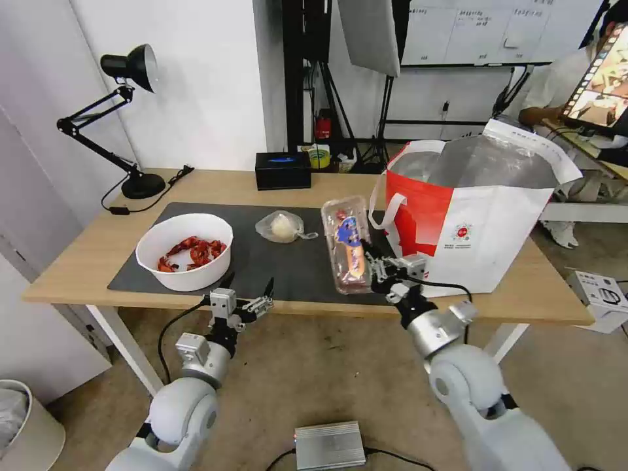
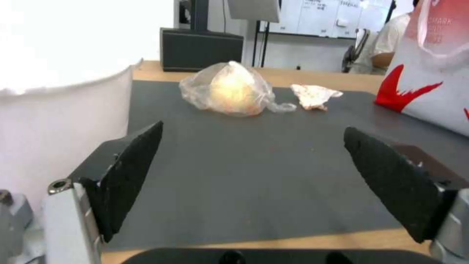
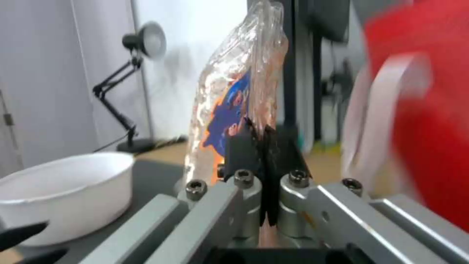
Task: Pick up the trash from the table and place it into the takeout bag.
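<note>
My right gripper (image 1: 374,267) is shut on the edge of the clear clamshell tray (image 1: 347,244), holding it lifted and tilted over the mat, just left of the takeout bag (image 1: 481,216). The right wrist view shows the same tray (image 3: 239,95) standing up from the pinched fingers (image 3: 239,150). My left gripper (image 1: 248,288) hangs open at the table's front edge, beside the white bowl of red shells (image 1: 185,250). Beyond its fingers lie the small clear bag with a white lump (image 2: 229,90) and a crumpled napkin (image 2: 313,96). In the head view that small bag (image 1: 282,226) sits mid-mat.
A black tissue box (image 1: 282,170) stands at the back of the table (image 1: 78,261), and a black desk lamp (image 1: 127,124) at the back left. A grey metal box (image 1: 329,445) lies on the floor between my arms. A bin (image 1: 23,425) stands at lower left.
</note>
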You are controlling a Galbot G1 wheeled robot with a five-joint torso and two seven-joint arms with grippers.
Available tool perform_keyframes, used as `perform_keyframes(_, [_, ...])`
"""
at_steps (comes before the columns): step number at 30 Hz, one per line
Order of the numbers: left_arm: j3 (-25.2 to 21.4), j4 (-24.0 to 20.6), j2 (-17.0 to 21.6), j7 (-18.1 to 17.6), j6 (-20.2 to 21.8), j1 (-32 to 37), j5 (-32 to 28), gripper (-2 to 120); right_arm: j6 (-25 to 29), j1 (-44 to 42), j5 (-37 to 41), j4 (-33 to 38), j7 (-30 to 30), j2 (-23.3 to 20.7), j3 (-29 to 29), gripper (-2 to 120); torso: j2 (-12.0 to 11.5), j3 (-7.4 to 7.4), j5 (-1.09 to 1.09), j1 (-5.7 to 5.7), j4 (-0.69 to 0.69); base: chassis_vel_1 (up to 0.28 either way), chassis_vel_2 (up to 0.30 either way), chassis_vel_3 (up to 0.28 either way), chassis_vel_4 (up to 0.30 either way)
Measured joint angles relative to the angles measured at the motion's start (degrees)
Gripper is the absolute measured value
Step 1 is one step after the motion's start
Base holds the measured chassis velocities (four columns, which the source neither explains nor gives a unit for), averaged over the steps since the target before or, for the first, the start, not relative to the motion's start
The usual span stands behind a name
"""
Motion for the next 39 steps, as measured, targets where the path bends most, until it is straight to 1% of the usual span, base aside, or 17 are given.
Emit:
perform_keyframes(3, [-0.46,0.04,-0.02,0.29,-0.10,0.48,0.02,100,3.40,-1.13,-2.36,2.31,-1.60,-1.77,3.87,0,0.00,0.00,0.00,0.00,0.00,0.000,0.000,0.000,0.000])
perform_keyframes(6, [-0.55,0.13,-0.09,0.35,-0.14,0.57,0.04,100,4.60,-1.41,-2.58,3.20,-2.05,-2.51,5.48,0,0.00,0.00,0.00,0.00,0.00,0.000,0.000,0.000,0.000])
perform_keyframes(7, [-0.57,0.30,-0.21,0.45,-0.22,0.64,0.12,100,6.34,-1.71,-2.57,4.49,-2.39,-3.76,8.20,0,0.00,0.00,0.00,0.00,0.00,0.000,0.000,0.000,0.000])
perform_keyframes(8, [-0.57,0.30,-0.21,0.45,-0.22,0.64,0.12,100,6.34,-1.71,-2.57,4.49,-2.39,-3.76,8.20,0,0.00,0.00,0.00,0.00,0.00,0.000,0.000,0.000,0.000])
perform_keyframes(11, [-0.48,0.51,-0.47,0.49,-0.28,0.65,0.28,100,8.02,-1.89,-1.06,5.96,-2.30,-5.53,11.87,0,0.00,0.00,0.01,0.00,-0.01,0.000,0.000,0.000,0.000])
perform_keyframes(18, [-0.26,0.64,-0.95,0.60,-0.33,0.72,0.57,100,8.58,-1.39,4.46,7.04,-0.93,-8.86,17.77,0,0.00,0.00,0.01,0.00,-0.01,0.000,0.000,0.000,0.000])
perform_keyframes(20, [-0.22,0.64,-1.02,0.72,-0.37,0.85,0.68,100,7.47,-0.18,8.87,7.05,0.42,-11.69,20.95,0,0.00,0.00,0.00,0.00,-0.01,0.000,0.000,0.000,0.000])
perform_keyframes(22, [-0.21,0.63,-1.02,0.74,-0.37,0.86,0.70,100,7.29,-0.03,9.38,7.05,0.58,-12.03,21.25,0,0.00,0.00,0.01,0.00,0.00,0.000,0.000,0.000,0.000])
perform_keyframes(24, [-0.23,0.50,-1.02,0.82,-0.42,1.07,0.78,100,5.88,1.13,13.03,6.46,2.15,-14.81,23.74,0,0.00,0.01,0.00,0.00,0.00,0.000,0.000,0.000,0.000])
perform_keyframes(26, [-0.29,0.41,-1.02,0.86,-0.43,1.15,0.81,100,5.27,1.50,14.22,6.06,2.79,-15.79,24.56,0,0.00,0.01,0.01,0.00,0.00,0.000,0.000,0.000,0.000])
perform_keyframes(27, [-0.62,0.05,-1.05,1.06,-0.51,1.53,0.85,100,3.22,2.89,18.58,4.54,4.77,-18.56,27.26,0,0.00,0.01,0.01,0.00,-0.01,0.000,0.000,0.000,0.000])
perform_keyframes(28, [-0.62,0.05,-1.05,1.06,-0.51,1.53,0.85,100,3.22,2.89,18.58,4.54,4.77,-18.56,27.26,0,0.00,0.01,0.01,0.00,-0.01,0.000,0.000,0.000,0.000])
perform_keyframes(30, [-1.06,-0.20,-1.07,1.56,-0.80,1.97,0.88,100,1.28,4.63,23.69,3.33,6.97,-20.54,28.87,0,0.00,0.01,0.01,0.00,-0.01,0.000,0.000,0.000,0.000])
perform_keyframes(31, [-1.06,-0.20,-1.07,1.56,-0.80,1.97,0.88,100,1.28,4.63,23.69,3.33,6.97,-20.54,28.87,0,0.00,0.01,0.01,0.00,-0.01,0.000,0.000,0.000,0.000])
perform_keyframes(35, [-1.38,-0.43,-1.36,2.06,-1.86,2.70,1.75,100,-3.90,10.69,32.43,-0.08,13.44,-22.66,28.28,0,0.00,0.01,0.00,0.00,-0.01,0.000,0.000,0.000,0.000])
perform_keyframes(36, [-1.38,-0.43,-1.36,2.06,-1.86,2.70,1.75,100,-3.90,10.69,32.43,-0.08,13.44,-22.66,28.28,0,0.00,0.01,0.00,0.00,-0.01,0.000,0.000,0.000,0.000])
perform_keyframes(39, [-1.25,-0.99,-1.82,2.10,-1.88,3.04,2.06,100,-6.79,15.89,38.93,-1.80,18.81,-22.14,25.04,0,0.00,0.01,0.00,0.00,0.00,0.000,0.000,0.000,0.000])
